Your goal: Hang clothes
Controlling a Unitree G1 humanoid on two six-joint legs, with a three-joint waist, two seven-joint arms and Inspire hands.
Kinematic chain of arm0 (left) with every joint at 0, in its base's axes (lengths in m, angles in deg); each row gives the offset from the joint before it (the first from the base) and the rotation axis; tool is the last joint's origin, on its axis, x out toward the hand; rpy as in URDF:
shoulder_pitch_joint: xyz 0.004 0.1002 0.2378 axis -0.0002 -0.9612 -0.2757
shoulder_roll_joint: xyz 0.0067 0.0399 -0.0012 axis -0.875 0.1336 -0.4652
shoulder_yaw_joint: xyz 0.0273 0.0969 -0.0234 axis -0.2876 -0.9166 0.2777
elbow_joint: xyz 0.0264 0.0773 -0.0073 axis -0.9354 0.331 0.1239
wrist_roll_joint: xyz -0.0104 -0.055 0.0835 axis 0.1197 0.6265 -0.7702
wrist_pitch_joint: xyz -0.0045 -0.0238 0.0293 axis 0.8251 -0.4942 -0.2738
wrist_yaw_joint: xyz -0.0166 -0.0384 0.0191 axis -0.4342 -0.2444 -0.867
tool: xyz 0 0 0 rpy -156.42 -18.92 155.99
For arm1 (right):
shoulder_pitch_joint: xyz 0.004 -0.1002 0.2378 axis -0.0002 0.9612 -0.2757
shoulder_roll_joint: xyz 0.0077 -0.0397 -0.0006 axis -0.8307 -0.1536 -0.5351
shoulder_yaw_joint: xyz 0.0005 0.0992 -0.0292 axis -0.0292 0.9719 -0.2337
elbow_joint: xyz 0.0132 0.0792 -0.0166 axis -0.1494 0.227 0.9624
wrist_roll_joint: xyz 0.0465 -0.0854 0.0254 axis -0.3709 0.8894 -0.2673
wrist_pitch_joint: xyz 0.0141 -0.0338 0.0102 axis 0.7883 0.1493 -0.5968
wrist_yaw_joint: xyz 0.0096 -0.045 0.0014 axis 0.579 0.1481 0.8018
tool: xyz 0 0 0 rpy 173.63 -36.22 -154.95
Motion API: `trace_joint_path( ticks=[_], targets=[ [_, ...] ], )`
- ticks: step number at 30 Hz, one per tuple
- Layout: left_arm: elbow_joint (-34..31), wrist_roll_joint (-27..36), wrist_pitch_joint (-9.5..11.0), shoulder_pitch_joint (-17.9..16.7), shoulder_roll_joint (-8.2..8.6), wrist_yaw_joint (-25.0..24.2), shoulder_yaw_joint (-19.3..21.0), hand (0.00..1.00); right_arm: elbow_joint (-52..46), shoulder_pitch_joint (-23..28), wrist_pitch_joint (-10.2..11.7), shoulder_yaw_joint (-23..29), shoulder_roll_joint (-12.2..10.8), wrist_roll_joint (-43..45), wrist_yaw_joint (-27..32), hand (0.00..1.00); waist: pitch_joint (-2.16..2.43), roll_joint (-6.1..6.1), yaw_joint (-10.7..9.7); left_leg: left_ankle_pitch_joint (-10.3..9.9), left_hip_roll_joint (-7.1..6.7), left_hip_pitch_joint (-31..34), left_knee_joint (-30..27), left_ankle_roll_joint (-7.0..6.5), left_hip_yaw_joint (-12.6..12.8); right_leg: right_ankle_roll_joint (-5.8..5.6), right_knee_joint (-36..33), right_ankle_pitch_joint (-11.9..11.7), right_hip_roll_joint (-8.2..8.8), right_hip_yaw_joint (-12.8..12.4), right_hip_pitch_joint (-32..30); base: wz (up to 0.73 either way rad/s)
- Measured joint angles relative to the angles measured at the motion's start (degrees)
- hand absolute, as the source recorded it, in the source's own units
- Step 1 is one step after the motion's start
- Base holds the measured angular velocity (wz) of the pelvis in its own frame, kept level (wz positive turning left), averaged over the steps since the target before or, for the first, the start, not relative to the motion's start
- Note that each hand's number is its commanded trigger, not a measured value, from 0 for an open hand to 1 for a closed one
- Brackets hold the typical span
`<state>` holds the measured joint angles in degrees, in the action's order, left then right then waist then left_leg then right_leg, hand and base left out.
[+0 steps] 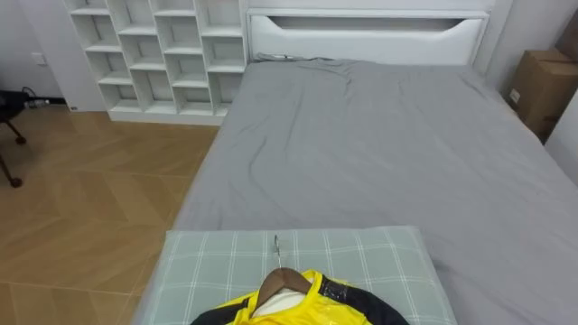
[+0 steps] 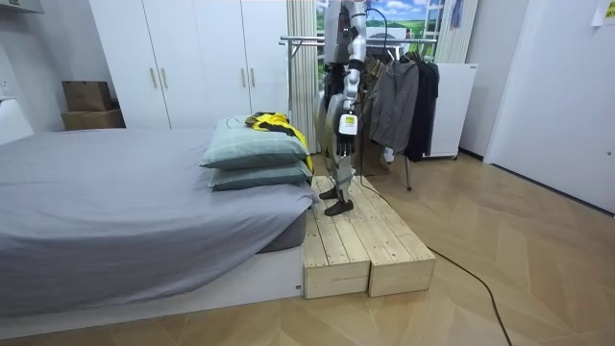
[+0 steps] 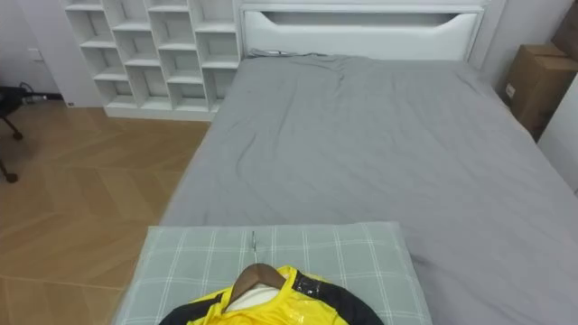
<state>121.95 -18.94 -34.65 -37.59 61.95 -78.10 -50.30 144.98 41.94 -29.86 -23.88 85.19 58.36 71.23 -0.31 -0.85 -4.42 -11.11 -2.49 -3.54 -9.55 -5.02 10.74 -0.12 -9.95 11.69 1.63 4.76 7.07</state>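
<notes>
yellow jacket (image 1: 312,302) on hanger (image 1: 281,279) atop checked pillow (image 1: 208,262), grey bed (image 1: 379,153) beyond, left hand (image 2: 344,127) lowered, fully open

the robot (image 2: 338,101) is slim, silver-grey and black, with dark feet and a trailing dark cable (image 2: 461,270).

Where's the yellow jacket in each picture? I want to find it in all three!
Left eye view: the yellow jacket is at the bottom edge, in the middle.
Right eye view: yellow jacket at the bottom edge, slightly left of middle.
Room view: yellow jacket above the middle, on top of the stacked pillows.
Shared landmark: the checked pillow under it.
</notes>
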Motion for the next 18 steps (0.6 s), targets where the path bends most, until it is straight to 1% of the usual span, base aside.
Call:
trace_joint_path(
  ticks=[3,9,18],
  targets=[
    [0.0,0.0,0.0,0.0,-0.01,0.3,0.0,0.0,-0.1,0.0,0.0,0.0,0.0,0.1,-0.5,0.0,-0.03,-0.06,0.0,0.0,0.0,0.0,-0.1,0.0,0.0,0.0,0.0,0.0,0.0,0.0,0.0,0.0],
    [0.0,-0.1,0.0,0.0,0.0,1.3,0.0,0.0,-0.1,-0.1,0.0,0.1,0.0,0.3,-1.6,0.0,0.06,-0.25,0.0,0.0,0.03,0.1,-0.1,0.0,0.0,0.01,-0.1,0.0,-0.04,-0.2,-0.1,0.0],
    [0.0,0.0,0.1,-0.1,-0.01,1.5,0.0,0.0,0.1,-0.1,0.0,0.0,-0.2,0.3,-1.9,0.0,0.08,-0.31,0.0,0.0,0.14,-0.2,-0.2,0.0,0.1,0.01,-0.7,0.0,-0.1,-0.1,-0.2,0.0]
  ],
)
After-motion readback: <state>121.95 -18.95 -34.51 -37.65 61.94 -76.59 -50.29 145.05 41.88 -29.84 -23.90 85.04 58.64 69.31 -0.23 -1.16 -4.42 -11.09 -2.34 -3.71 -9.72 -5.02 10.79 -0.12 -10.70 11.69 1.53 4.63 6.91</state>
